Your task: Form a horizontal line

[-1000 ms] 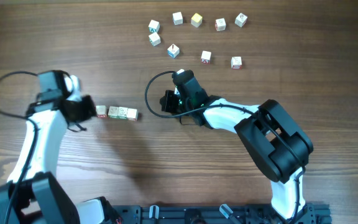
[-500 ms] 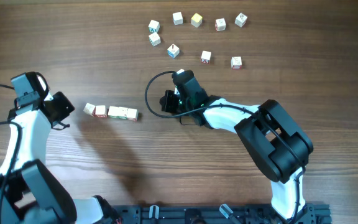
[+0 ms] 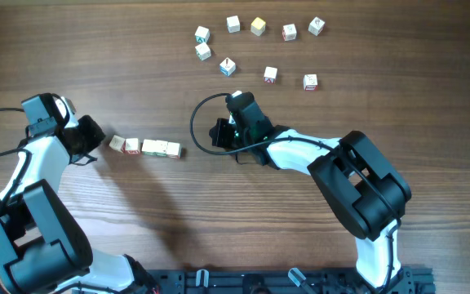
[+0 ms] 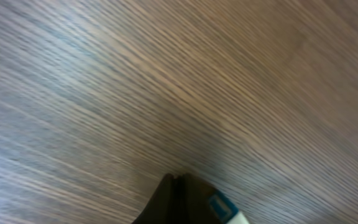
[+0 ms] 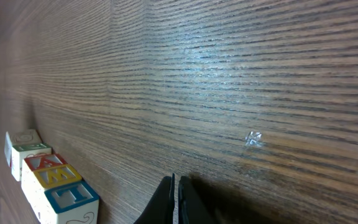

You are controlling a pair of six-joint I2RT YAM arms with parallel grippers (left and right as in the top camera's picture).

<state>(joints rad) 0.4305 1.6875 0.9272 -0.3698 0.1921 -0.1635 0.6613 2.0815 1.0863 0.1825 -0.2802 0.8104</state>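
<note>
The horizontal line (image 3: 147, 148) is a short row of five small whitish cubes on the wooden table, left of centre; its leftmost cube (image 3: 117, 144) sits slightly turned. My left gripper (image 3: 95, 139) is shut and empty, just left of that end cube and apart from it. Only bare wood lies ahead of its closed fingertips (image 4: 169, 184) in the left wrist view. My right gripper (image 3: 215, 135) is also shut and empty, a short way right of the row. The right wrist view has the row (image 5: 42, 177) at its lower left, beyond the right gripper (image 5: 176, 184).
Several loose cubes (image 3: 256, 26) of the same kind lie scattered in an arc at the back of the table, with a few more nearer (image 3: 270, 75). A black cable (image 3: 198, 118) loops beside the right wrist.
My left gripper has drawn back to the left from the row's left end, uncovering a fifth cube there, then edged slightly back. The right arm has stayed still.
</note>
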